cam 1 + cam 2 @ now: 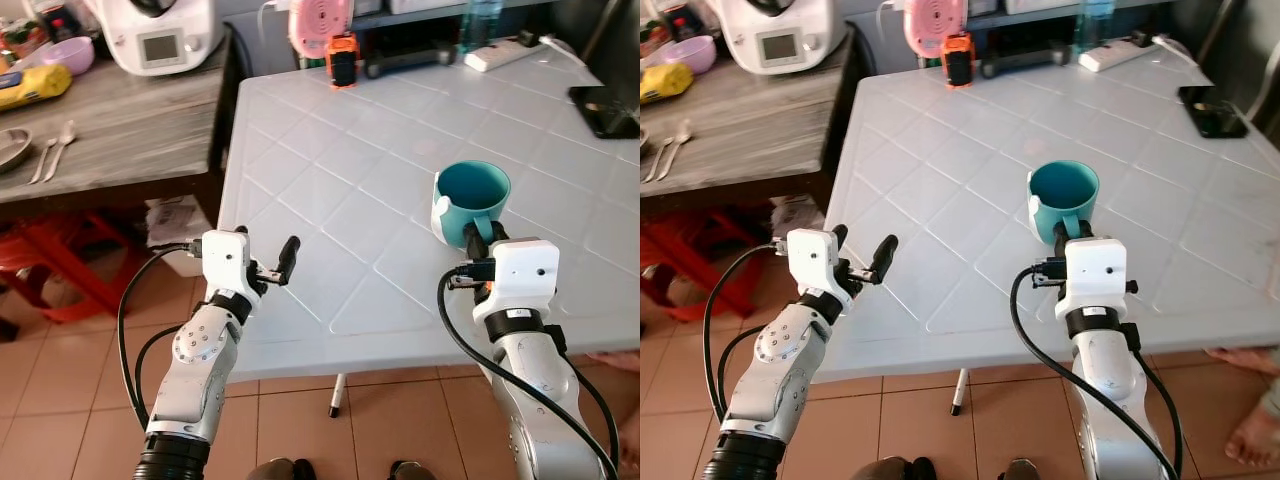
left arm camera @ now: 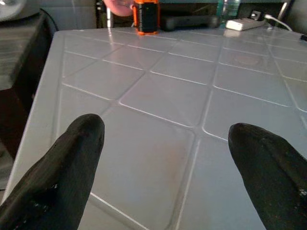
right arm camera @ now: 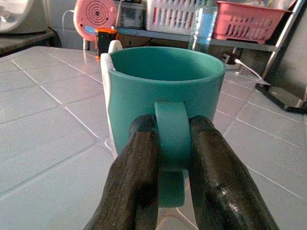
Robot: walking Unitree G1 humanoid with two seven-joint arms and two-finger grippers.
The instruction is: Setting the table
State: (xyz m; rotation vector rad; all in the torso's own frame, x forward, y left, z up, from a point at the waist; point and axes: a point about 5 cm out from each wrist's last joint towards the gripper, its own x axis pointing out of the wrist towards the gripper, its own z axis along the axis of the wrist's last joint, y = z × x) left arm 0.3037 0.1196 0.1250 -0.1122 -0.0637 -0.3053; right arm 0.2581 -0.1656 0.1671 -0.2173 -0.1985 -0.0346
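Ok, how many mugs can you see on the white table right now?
0. The teal mug is held above the white table near its front right edge, its handle pinched by the right gripper. Others may sit outside the views.

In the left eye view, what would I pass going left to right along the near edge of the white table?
Left gripper, open over the table's edge → teal mug → right gripper, shut on the mug's handle.

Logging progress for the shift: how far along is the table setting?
Early. The teal mug is above the white table, the right gripper clamped on its handle. The left gripper is open, holding nothing. The spoons on the wooden counter remain to bring.
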